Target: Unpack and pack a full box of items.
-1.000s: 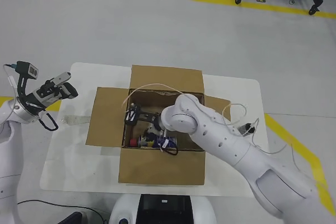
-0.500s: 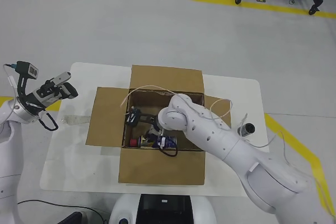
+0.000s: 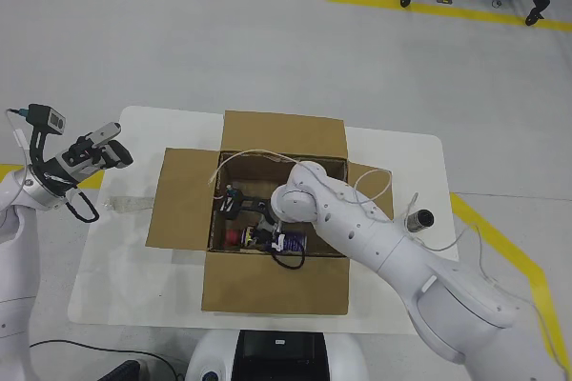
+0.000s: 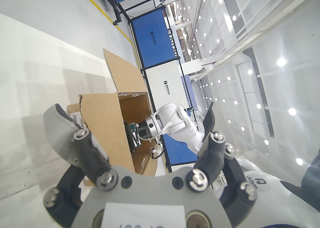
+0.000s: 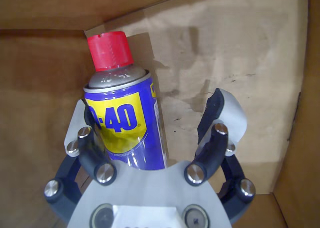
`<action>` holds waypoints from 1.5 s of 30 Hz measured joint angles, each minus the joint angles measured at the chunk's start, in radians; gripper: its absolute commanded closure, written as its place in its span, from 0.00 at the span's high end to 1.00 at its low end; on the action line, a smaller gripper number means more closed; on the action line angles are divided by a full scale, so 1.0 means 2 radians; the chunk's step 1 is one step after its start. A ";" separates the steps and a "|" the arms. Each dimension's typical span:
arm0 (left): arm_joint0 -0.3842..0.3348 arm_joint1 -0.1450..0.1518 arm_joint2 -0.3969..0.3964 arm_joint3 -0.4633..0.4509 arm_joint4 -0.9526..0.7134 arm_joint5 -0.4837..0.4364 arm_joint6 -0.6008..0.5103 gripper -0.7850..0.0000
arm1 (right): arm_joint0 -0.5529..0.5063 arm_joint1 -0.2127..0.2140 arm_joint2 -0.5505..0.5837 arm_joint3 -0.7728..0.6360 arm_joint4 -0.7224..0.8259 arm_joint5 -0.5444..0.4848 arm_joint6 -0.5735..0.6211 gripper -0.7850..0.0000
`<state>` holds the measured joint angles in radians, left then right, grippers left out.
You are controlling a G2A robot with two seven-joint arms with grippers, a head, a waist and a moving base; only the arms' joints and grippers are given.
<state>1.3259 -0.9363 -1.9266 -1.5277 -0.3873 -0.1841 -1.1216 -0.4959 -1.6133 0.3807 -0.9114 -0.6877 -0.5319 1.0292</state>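
An open cardboard box (image 3: 282, 131) stands mid-table with its flaps spread. My right gripper (image 3: 231, 204) is down inside it, near the left wall. In the right wrist view a blue and yellow spray can (image 5: 130, 119) with a red cap (image 5: 110, 49) lies between the fingers of my right gripper (image 5: 150, 100). That gripper is open: the can rests against one finger and a wide gap separates it from the other. The red cap (image 3: 233, 235) shows from above. My left gripper (image 3: 110, 152) hangs open and empty over the table's left edge, facing the box (image 4: 117, 124).
A small dark cylinder (image 3: 420, 220) stands on the white table (image 3: 114, 276) right of the box. A clear plastic piece (image 3: 124, 203) lies left of the box. The box floor (image 5: 237, 64) beside the can is bare cardboard. A white cable (image 3: 257, 150) loops over the box.
My right arm has shifted slightly within the box, its elbow swinging toward the robot. The left arm has not moved.
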 measured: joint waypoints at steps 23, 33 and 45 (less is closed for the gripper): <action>0.000 0.000 0.000 0.000 0.000 0.000 0.000 1.00 | -0.003 0.005 0.026 0.014 -0.039 0.012 -0.020 0.00; 0.000 0.000 0.000 0.000 0.000 0.000 0.000 1.00 | -0.033 0.039 0.075 -0.072 -0.082 0.025 -0.041 0.00; 0.000 0.000 0.000 0.000 0.000 0.000 0.000 1.00 | -0.112 0.089 0.156 -0.234 -0.163 0.010 -0.066 0.00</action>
<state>1.3259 -0.9363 -1.9266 -1.5277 -0.3873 -0.1841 -1.1216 -0.7199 -1.4346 0.6927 -1.3795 -1.0127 -0.5120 0.8969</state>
